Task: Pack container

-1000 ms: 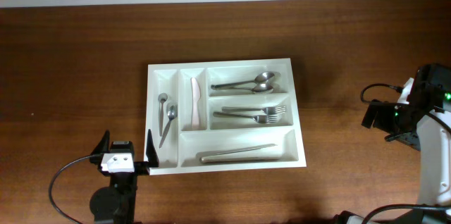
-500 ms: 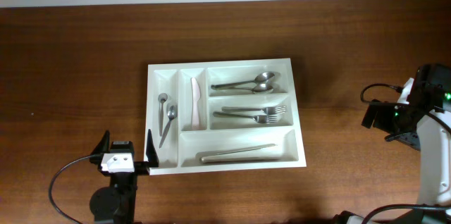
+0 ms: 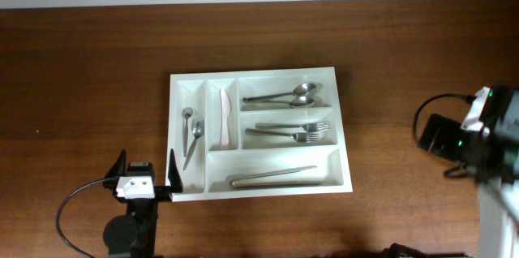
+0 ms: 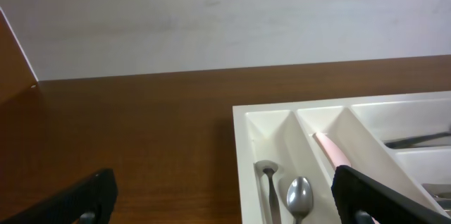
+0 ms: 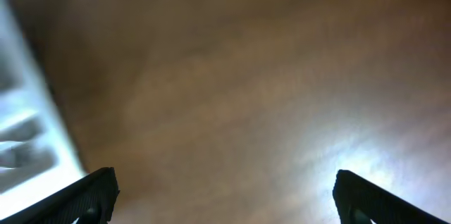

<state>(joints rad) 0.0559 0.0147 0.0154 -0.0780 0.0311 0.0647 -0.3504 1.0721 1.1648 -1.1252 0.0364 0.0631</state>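
**Filled container sits mid-table, both end effectors spread and empty**

The container [image 3: 253, 74], a white plastic tray, lies flat in the middle of the table [image 3: 97, 71], long side facing the robot. All five compartments hold something. Two small spoons [image 3: 190, 132] and a pink knife [image 3: 225, 118] lie in the narrow upright ones. Large spoons [image 3: 284, 96], forks [image 3: 292, 131] and two long utensils [image 3: 274, 179] lie in the wide ones.

The left end effector [image 3: 147, 167] is at the tray's near left corner with its jaws spread wide. Its inner finger is over the leftmost compartment and the outer one over bare wood, so the side wall lies between them. Whether either finger touches the plastic cannot be told. The right end effector [image 5: 225, 185] is well apart to the right, also spread and holding nothing, and it is blurred in the overhead view.

The tray looks stiff and light in itself, with most of its weight coming from the loose metal inside. The smooth plastic is probably slippery. A pinch on an outer wall or a divider looks the best hold, and the corner wall is the closest. Any tilt would probably send the cutlery sliding, so it should be kept level.
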